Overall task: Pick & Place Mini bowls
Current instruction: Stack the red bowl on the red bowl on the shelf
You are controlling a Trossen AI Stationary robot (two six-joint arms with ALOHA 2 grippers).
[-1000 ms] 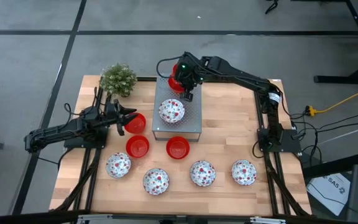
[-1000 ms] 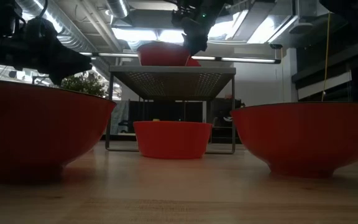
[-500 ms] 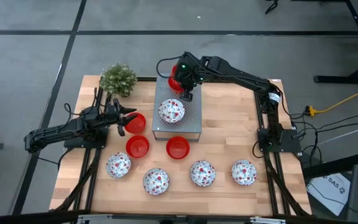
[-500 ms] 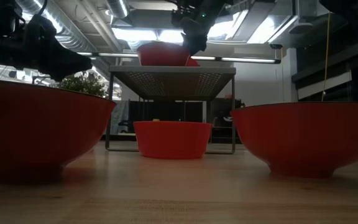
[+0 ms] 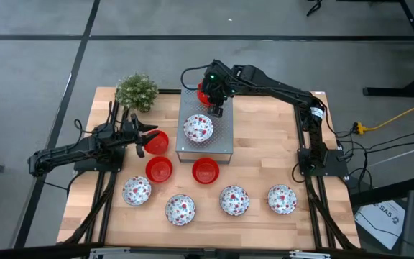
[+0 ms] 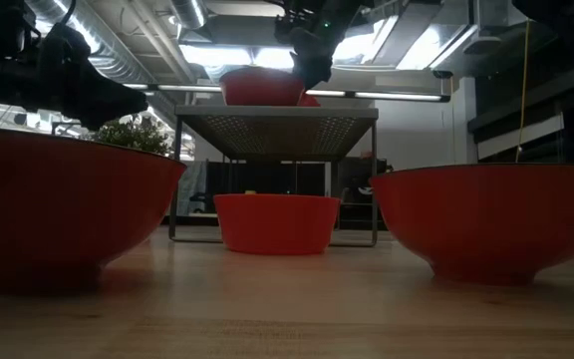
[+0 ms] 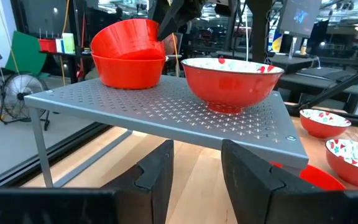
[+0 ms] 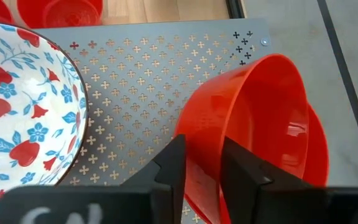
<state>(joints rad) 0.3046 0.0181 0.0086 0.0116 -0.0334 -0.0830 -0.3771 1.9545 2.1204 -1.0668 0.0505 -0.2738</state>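
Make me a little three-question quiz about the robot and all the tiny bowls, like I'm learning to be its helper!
1. True or false: the right gripper is pinching the rim of a tilted glossy red bowl that sits in another red bowl on the grey perforated metal shelf.
2. How many white bowls with a red pattern stand in the front row on the wooden table? A) two B) four C) six
3. Fill in: the left gripper is beside a ____ bowl on the table.

Key: 1 false. 2 B; a fifth patterned bowl sits on the shelf. 3 red.
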